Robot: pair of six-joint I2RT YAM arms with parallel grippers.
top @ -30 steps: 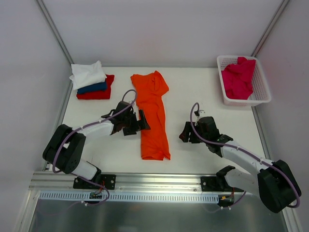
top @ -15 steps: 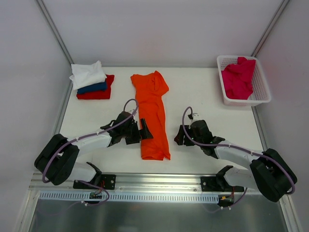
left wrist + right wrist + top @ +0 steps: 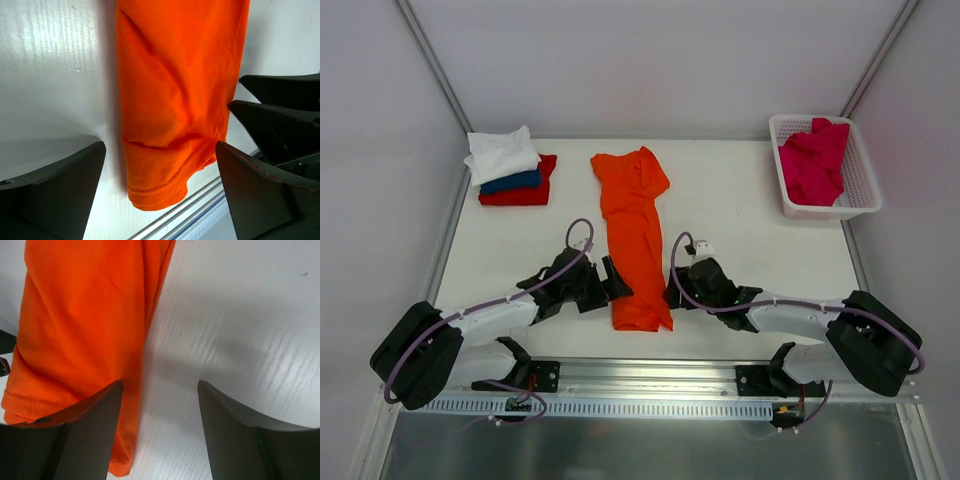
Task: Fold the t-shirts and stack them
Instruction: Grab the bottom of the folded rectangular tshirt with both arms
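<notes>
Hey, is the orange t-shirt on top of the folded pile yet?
No, the orange t-shirt lies on the table, apart from the pile, which a white shirt tops.

No text, logo or number I can read anywhere in my cameras: the long bright orange cloth t-shirt [image 3: 635, 240] is plain, same for the folded white, dark blue and red cloth t-shirts [image 3: 510, 172] stacked together, the crumpled crimson-pink cloth t-shirt [image 3: 813, 160] and the white plastic lattice basket [image 3: 861, 190] it sits in
</notes>
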